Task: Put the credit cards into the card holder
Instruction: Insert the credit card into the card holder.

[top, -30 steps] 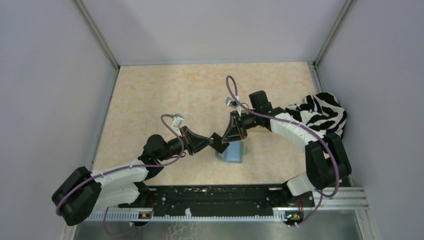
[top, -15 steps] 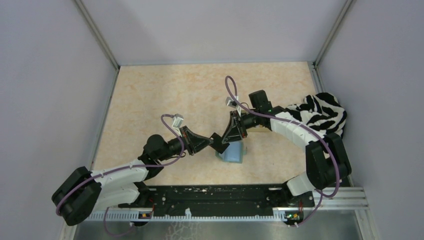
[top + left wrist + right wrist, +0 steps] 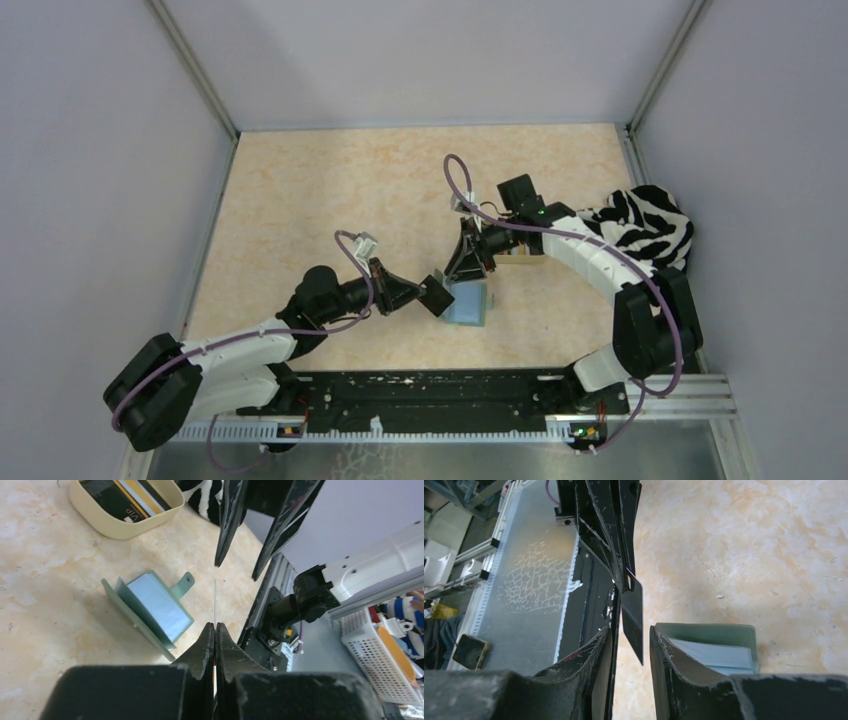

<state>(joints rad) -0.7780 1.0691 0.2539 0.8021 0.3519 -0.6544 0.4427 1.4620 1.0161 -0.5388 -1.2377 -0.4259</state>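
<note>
My left gripper (image 3: 428, 293) (image 3: 215, 626) is shut on a black credit card (image 3: 439, 299) (image 3: 634, 612), which stands on edge and shows as a thin line (image 3: 215, 597) in the left wrist view. The card's free end sits just clear of the fingertips of my right gripper (image 3: 463, 268) (image 3: 631, 629), which is open. The card holder (image 3: 469, 305) (image 3: 157, 605) (image 3: 719, 647) lies open on the table just below and to the right of the card, pale green with a light blue inside. Several more credit cards (image 3: 127, 497), black and gold, lie in a tan tray (image 3: 115, 530).
A zebra-striped cloth (image 3: 645, 230) lies at the table's right edge, behind the right arm. The tan tray (image 3: 518, 262) sits mostly hidden under the right arm. Grey walls close in the table on three sides, and a black rail (image 3: 430, 395) runs along the near edge.
My right gripper has opened and let go of the black card. My left gripper keeps hold of it and has shifted slightly toward the near edge.
</note>
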